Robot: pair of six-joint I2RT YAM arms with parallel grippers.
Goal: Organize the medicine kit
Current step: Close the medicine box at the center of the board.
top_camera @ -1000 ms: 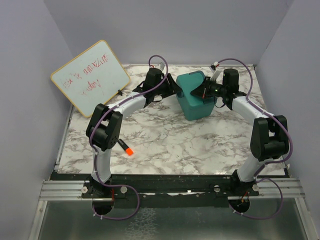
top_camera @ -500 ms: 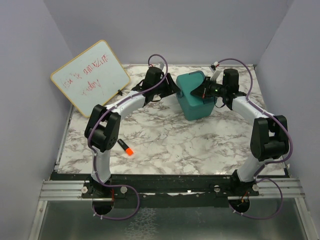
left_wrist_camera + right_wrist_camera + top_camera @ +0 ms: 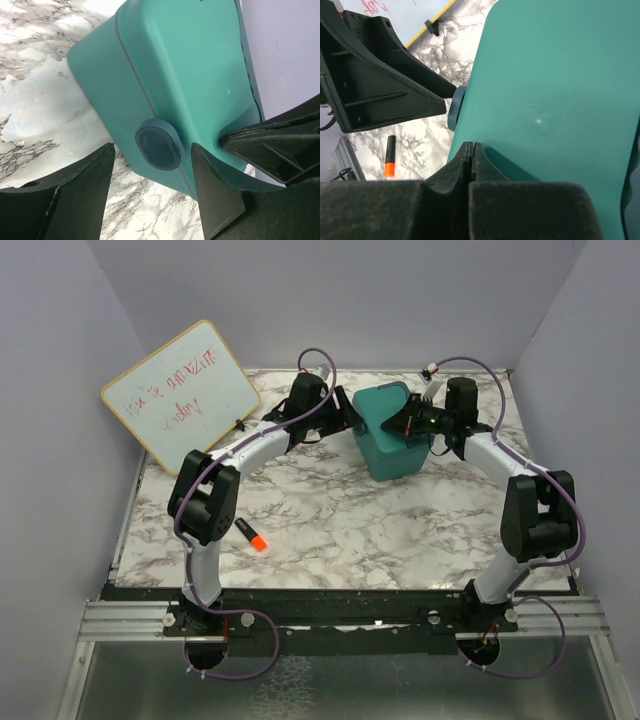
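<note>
Nearest you, an orange-capped black marker (image 3: 251, 535) lies on the marble table (image 3: 330, 530) beside the left arm. Further back sits the medicine kit (image 3: 388, 445), lid down. Your left gripper (image 3: 151, 147) is spread wide astride its dark oval latch (image 3: 158, 143), gripping nothing, and your right gripper (image 3: 471, 150) has its fingers pressed together over the lid, nothing between them. Far left, the leaning whiteboard (image 3: 180, 395) carries red handwriting too small to read.

place: lab test cell | evidence: plain lavender walls (image 3: 330, 300); marble-print table (image 3: 330, 530); aluminium mounting rail (image 3: 340, 620)
</note>
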